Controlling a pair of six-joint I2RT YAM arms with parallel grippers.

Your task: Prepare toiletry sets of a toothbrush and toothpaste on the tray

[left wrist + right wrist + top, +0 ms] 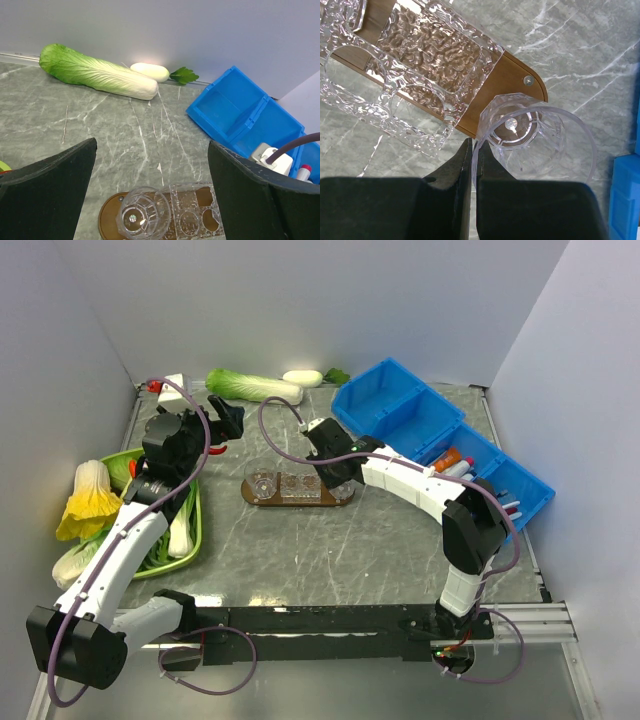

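Brown tray (514, 75) lies flat; orange toothpaste (448, 459) in bin (520, 485).

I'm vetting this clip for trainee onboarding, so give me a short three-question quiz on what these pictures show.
1. True or false: the left pincer is shut.
2. What does the right pincer pinch? A) the rim of a clear cup B) a cabbage leaf C) a brush handle
3. Which container holds the orange toothpaste?
Key: 1 false, it stands wide open with nothing in it. 2 A. 3 the blue bin on the right.
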